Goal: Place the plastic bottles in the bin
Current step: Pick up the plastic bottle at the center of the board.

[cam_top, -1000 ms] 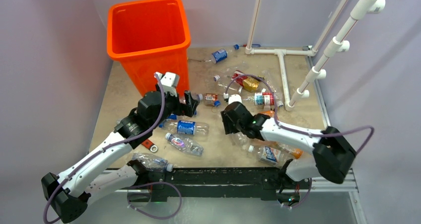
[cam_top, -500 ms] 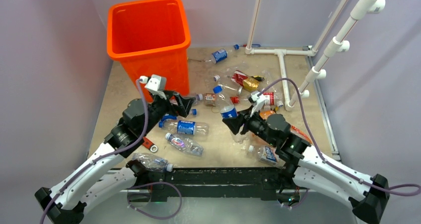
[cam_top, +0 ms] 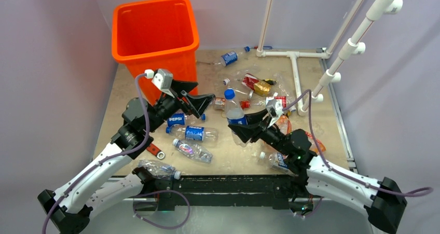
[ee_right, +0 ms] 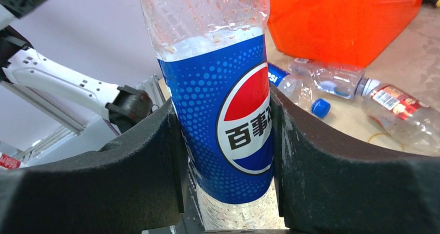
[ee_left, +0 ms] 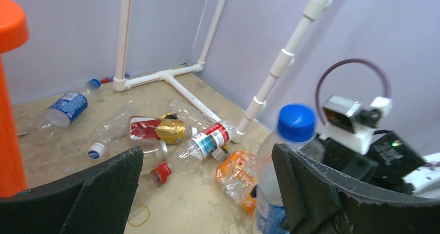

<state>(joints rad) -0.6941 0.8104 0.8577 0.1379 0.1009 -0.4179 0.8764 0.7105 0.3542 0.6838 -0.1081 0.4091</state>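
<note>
Two arms work over a table [cam_top: 111,99] strewn with plastic bottles [cam_top: 194,133].

Right fingers [cam_top: 249,127]: closed on the blue label of a clear Pepsi bottle [ee_right: 223,114], one finger pressed to each side. The bottle is held nearly upright near the table's centre with its blue cap uppermost, to the right of the bin and apart from it.

Left fingers [cam_top: 205,97]: spread wide and holding nothing, raised just in front of the bin's near right corner. They point toward the held bottle, whose cap shows above the tip of the right-hand one in the left wrist view.

Bin [cam_top: 155,56]: bright orange, upright at the far left of the table.

Loose bottles lie flat around both arms. Among them are a blue-labelled one [cam_top: 228,57] near the back wall, a red-labelled one [cam_top: 275,103] beside the white pipe frame [cam_top: 296,70], and a crushed orange one [ee_left: 236,174].

A red-handled wrench [cam_top: 154,151] lies under the left arm.
</note>
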